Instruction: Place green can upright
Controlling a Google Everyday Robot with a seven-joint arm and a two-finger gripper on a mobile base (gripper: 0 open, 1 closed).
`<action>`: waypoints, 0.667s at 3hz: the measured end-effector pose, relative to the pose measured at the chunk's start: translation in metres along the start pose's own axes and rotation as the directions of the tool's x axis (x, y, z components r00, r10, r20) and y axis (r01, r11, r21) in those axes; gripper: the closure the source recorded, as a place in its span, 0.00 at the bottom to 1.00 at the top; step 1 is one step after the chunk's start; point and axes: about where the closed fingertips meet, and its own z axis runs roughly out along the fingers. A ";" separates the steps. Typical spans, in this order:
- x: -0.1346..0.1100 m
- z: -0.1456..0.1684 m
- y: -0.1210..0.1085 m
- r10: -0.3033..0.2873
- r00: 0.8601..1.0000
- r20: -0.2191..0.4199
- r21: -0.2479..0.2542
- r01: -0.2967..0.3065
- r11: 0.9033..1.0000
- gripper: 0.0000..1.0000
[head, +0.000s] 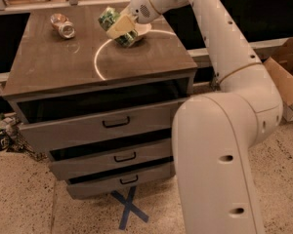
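Note:
The green can (pixel 109 17), mottled green and white, is tilted over the back middle of the wooden cabinet top (pixel 53 67). My gripper (pixel 119 28) reaches in from the right and is shut on it, with a tan finger (pixel 118 29) across the can's middle. The can's lower end (pixel 128 37) is close to the top; I cannot tell whether it touches.
A brownish-orange and silver can (pixel 62 26) lies on its side at the back left of the top. A white dish (pixel 144 29) sits just behind the gripper. The cabinet has three partly open drawers (pixel 116 123). A cardboard box (pixel 288 82) stands on the floor at right.

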 end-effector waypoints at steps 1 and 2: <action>0.018 0.004 0.009 0.040 0.996 0.085 -0.024 -0.038 0.999 1.00; 0.028 0.008 0.025 0.075 0.967 0.245 -0.067 -0.060 0.996 1.00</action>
